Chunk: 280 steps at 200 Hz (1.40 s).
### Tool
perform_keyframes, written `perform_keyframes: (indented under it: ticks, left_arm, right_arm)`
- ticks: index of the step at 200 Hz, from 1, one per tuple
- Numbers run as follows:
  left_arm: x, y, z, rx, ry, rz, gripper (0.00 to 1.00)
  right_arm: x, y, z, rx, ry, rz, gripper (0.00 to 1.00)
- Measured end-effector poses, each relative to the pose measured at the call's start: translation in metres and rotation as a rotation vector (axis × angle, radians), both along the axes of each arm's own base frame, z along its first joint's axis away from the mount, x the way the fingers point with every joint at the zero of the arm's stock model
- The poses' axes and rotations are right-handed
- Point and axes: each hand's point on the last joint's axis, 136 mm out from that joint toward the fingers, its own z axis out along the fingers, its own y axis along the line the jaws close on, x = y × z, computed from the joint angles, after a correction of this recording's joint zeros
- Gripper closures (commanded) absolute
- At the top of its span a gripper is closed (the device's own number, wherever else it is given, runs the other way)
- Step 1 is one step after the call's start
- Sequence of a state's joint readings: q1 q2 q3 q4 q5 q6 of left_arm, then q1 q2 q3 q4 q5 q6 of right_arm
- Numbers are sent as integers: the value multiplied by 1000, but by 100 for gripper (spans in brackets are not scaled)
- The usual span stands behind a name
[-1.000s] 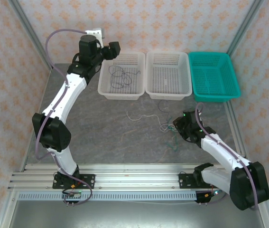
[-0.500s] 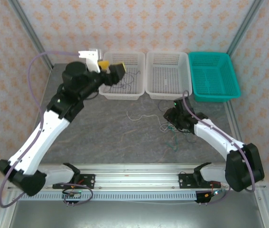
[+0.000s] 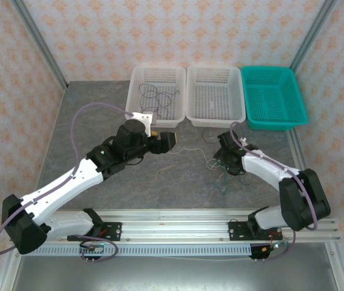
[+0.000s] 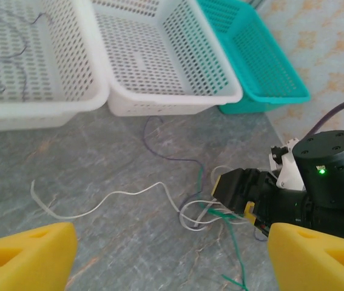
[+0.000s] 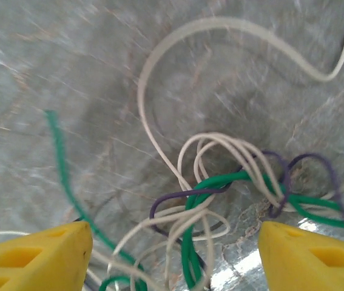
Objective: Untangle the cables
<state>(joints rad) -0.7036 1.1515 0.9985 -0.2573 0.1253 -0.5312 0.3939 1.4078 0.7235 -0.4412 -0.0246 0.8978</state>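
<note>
Three baskets (image 3: 215, 121) behind, right hand (image 3: 222, 159) over cables (image 3: 210, 162)

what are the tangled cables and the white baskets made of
Cables: thin wire in smooth coloured sheathing, probably plastic; they curl in soft loops. White baskets: moulded plastic, slightly glossy, judging by the perforated grid walls and rounded rims.

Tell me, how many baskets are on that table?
3, side by side along the far edge: the left white basket holding dark wire, the middle white basket, and the teal basket on the right.
</note>
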Motion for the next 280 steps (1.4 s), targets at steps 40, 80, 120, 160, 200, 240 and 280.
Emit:
perform_keyframes:
  ticks: [40,80,120,160,200,240,280]
  left_arm:
    - [1,6,-4,8,12,36,17]
    - [2,12,-5,-17,38,91,17]
    - [6,1,-23,-101,178,145,16]
    - [9,-10,-50,-148,306,189,16]
    - [8,-12,-53,-199,348,217,17]
    - [9,-17,-72,-224,415,251,20]
    - [14,-22,-97,-287,510,332,21]
  right_arm:
    - [-7,-5,-21,-21,75,-36,80]
    - [-1,-1,-10,5,7,0,100]
    - [9,14,40,102,-210,112,100]
    - [13,43,97,195,-404,313,100]
    - [15,67,134,243,-490,478,100]
    - [13,90,162,314,-565,599,100]
    - [9,109,179,393,-623,678,100]
